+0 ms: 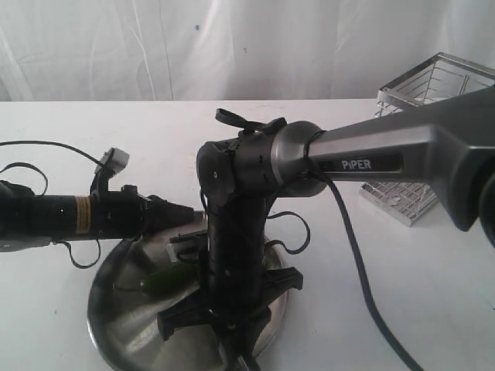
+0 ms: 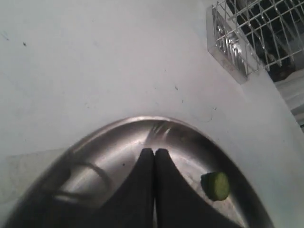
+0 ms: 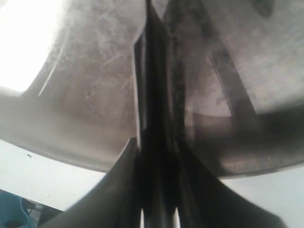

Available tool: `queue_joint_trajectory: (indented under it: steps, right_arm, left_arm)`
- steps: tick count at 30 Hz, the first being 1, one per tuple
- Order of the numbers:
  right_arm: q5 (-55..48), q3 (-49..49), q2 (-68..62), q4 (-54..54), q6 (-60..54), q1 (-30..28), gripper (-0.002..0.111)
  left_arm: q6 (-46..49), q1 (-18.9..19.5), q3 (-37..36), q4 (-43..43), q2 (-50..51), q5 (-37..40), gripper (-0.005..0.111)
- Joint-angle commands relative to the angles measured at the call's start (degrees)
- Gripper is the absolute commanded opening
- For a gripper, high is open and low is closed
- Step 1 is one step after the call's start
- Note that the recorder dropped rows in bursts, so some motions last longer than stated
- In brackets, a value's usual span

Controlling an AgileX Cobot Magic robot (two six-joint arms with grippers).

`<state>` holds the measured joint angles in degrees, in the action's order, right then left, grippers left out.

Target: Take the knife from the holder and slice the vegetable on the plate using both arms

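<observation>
The steel plate (image 1: 124, 309) lies at the table's front edge. On it rests the dark green chili (image 1: 166, 282), partly hidden behind the right arm. My right gripper (image 1: 232, 344) points straight down over the plate. In the right wrist view it (image 3: 156, 140) is shut on the knife's dark handle (image 3: 156, 190), and the narrow blade (image 3: 148, 57) runs out over the scuffed plate (image 3: 95, 95). My left gripper (image 1: 184, 212) hovers over the plate's far rim. Its fingers (image 2: 142, 190) are pressed together on nothing, and a green piece (image 2: 216, 185) with a pale cut face lies beside them.
The wire holder (image 1: 433, 131) stands at the back right of the white table (image 1: 402, 270) and shows again as the basket (image 2: 256, 33) in the left wrist view. A black cable (image 1: 363, 286) trails from the PIPER link (image 1: 371, 151) across the table. White curtain behind.
</observation>
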<state>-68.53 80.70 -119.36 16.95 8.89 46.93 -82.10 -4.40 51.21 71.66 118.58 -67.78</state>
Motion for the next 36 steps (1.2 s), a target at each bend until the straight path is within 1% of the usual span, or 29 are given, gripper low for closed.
queue_joint_trajectory:
  steps: [1, 4, 5, 6, 7, 9, 12, 16, 19, 22, 24, 27, 30, 34, 36]
  right_arm:
    - [0.3, -0.2, 0.0, 0.1, -0.3, -0.2, 0.0]
    - [1.4, -0.2, 0.0, 0.1, -0.2, -0.2, 0.0]
    - [3.0, -0.2, 0.0, 0.1, 0.4, -0.2, 0.0]
    - [4.0, -0.2, 0.0, 0.1, 0.6, -0.2, 0.0]
    - [6.2, -0.2, -0.1, 0.1, 1.9, -0.2, 0.0]
    - [8.2, -0.2, -0.1, 0.8, 1.9, -0.2, 0.0]
    - [8.0, -0.2, -0.1, 1.1, 1.9, -0.2, 0.0]
    - [7.8, -0.2, -0.1, 1.1, 1.9, -0.2, 0.0]
    - [7.8, -0.2, -0.1, 1.1, 1.9, -0.2, 0.0]
    - [7.8, -0.2, -0.1, 1.1, 1.9, -0.2, 0.0]
    - [7.8, -0.2, -0.1, 1.1, 1.9, -0.2, 0.0]
    - [7.8, -0.2, -0.1, 1.1, 1.9, -0.2, 0.0]
    - [7.8, -0.2, -0.1, 1.1, 1.9, -0.2, 0.0]
    - [8.0, -0.2, -0.1, 1.1, 1.9, -0.2, 0.0]
    - [8.1, -0.2, -0.1, 1.1, 1.9, -0.2, 0.0]
  left_arm:
    - [-0.5, -6.2, 0.1, 6.2, 0.0, 10.0, 0.0]
    - [-1.2, -8.0, 0.1, 9.3, 0.0, 14.8, 0.0]
    - [-4.1, -8.4, 0.1, 11.7, 0.0, 17.9, 0.0]
    - [-5.5, -8.4, 0.1, 12.9, 0.0, 19.0, 0.0]
    - [-9.2, -8.4, 0.1, 15.6, 0.0, 21.8, 0.0]
    - [-13.3, -8.4, 0.1, 18.0, 0.0, 24.4, 0.0]
    - [-13.5, -8.4, 0.3, 17.5, 0.0, 24.2, 0.0]
    - [-13.2, -8.0, 2.2, 14.9, 0.0, 20.2, 0.0]
    - [-11.8, -6.4, 3.7, 12.1, 0.0, 12.5, 0.0]
    - [-11.8, -3.5, 4.9, 7.7, 0.0, 4.6, 0.0]
    - [-11.8, -0.8, 5.3, 3.8, 0.0, -1.4, 0.0]
    - [-12.9, 3.2, 5.5, 0.0, -0.5, -2.2, 0.0]
    - [-12.5, 5.5, 5.2, 3.8, -1.9, -2.2, 0.0]
    - [-11.0, 6.0, 2.0, 4.6, -2.8, -2.2, 0.0]
    - [-9.5, 5.4, 0.1, 4.6, -3.0, -2.2, 0.0]
